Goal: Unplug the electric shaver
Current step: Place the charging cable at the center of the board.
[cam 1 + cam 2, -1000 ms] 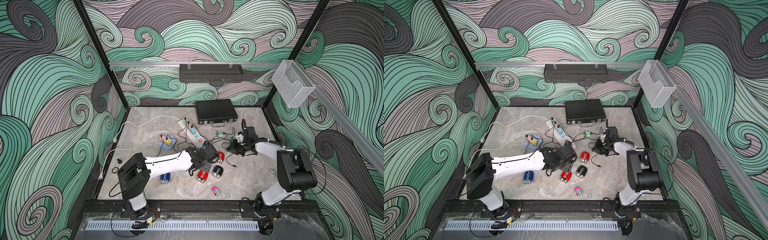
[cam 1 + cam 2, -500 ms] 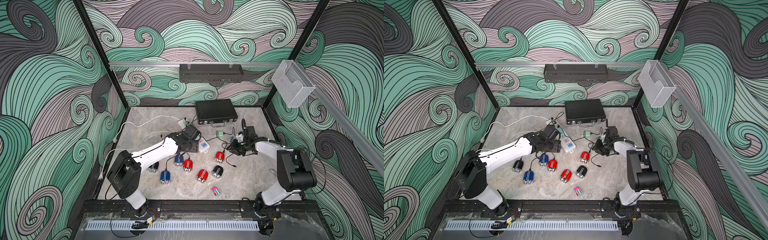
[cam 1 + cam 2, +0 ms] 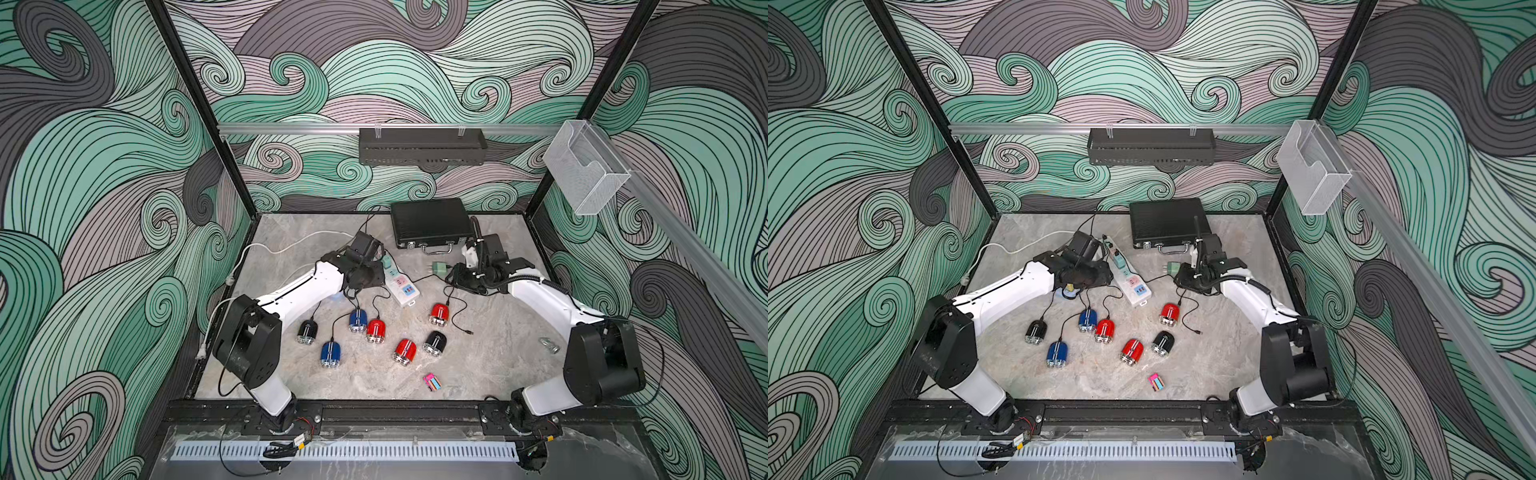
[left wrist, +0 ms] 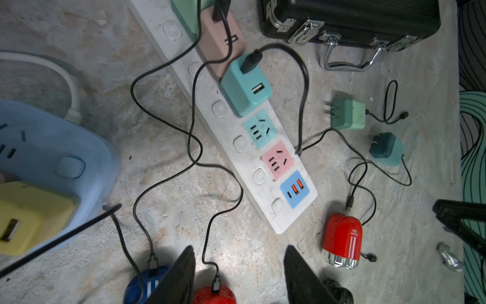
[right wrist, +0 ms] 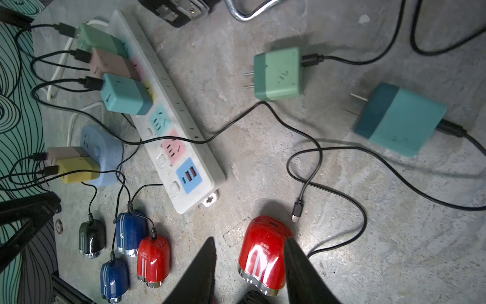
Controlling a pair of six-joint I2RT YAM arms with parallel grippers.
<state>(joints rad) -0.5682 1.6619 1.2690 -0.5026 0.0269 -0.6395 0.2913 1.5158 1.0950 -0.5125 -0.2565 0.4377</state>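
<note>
In both top views a long white plastic power strip [image 3: 401, 286] lies slantwise on the grey marbled table [image 3: 498, 357]. The left gripper [image 3: 366, 277] hangs just beside the strip, on the side facing the left arm's base. The right gripper [image 3: 462, 279] is near the strip's opposite side. A glossy red electric shaver [image 3: 439, 313], dome-shaped, lies on the table near the strip's front end, on the right gripper's side. From above I cannot tell how either pair of jaws stands.

In the left wrist view the left gripper [image 4: 239, 248] has its jaws well apart with nothing between them, over bare table just off the strip's front end.

In the right wrist view the right gripper [image 5: 249, 240] has its jaws partly open above the red electric shaver [image 5: 265, 258]. The shaver lies on the table beneath them and is not gripped. One finger [image 5: 302, 268] overlaps its edge. The plug of a thin black charging cable [image 5: 297, 210] lies loose just beside the shaver's socket end, out of it, near the strip's blue USB end.
</note>
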